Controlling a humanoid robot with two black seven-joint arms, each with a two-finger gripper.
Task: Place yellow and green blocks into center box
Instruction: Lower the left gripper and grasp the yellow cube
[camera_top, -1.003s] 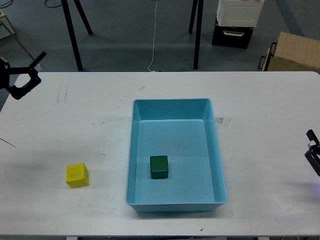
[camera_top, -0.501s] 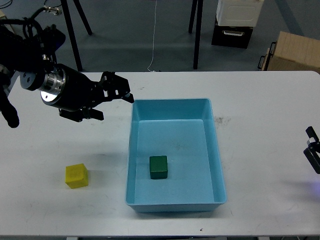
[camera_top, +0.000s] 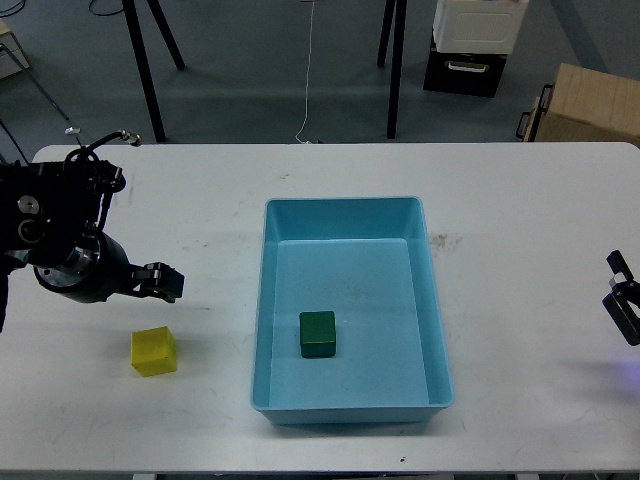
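The green block (camera_top: 318, 333) already sits in the blue box (camera_top: 438, 340) mid-counter. The yellow block (camera_top: 154, 351) waits near the counter's front-left corner, the left gripper (camera_top: 160, 282) just above it; I cannot tell whether its fingers are parted. Next, it must descend squarely.

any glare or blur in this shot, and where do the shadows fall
Head view: even, soft lighting, no harsh glare on the white table. The yellow block and green block look sharp, each with a faint shadow at its base. The blue box has shaded inner walls. The left gripper looks dark, fingers indistinct.
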